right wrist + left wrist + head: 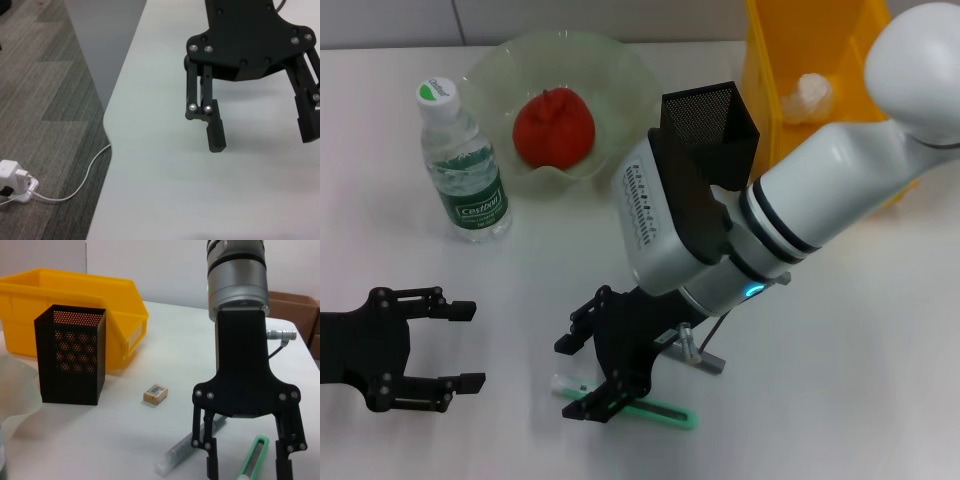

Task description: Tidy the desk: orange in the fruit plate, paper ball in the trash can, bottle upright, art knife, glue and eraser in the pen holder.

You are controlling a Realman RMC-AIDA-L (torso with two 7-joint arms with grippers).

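Desk-tidying task at an intermediate stage, described from the robot's left to its right. At far left the left gripper [445,345] hovers just above the bare white table [840,400] with its jaws wide and holding nothing; the right wrist view shows the same open fingers [215,132] near the table edge. Beyond it the water bottle [462,165] stands upright with its cap on, so that step appears complete. Next to the bottle the pale green fruit plate [620,75] holds a reddish-orange fruit [553,127], evidently the task's orange, which reads as already placed. Toward the near centre the right gripper [590,375] is lowered over the green art knife [665,412], which lies flat on the table; the jaws are spread and straddle it without closing, as the left wrist view confirms [245,460]. Just beside the knife lies a translucent glue stick [187,447], also flat. The eraser [155,394] rests on the table between the glue and the black mesh pen holder [710,125], apart from both. No stationery can be seen inside the holder, though its interior is only partly visible. At far right the yellow bin [820,60], serving as the trash can, contains a whitish crumpled paper ball [808,95]. By this reading three steps are done; knife, glue and eraser remain, the knife apparently being the one in hand.
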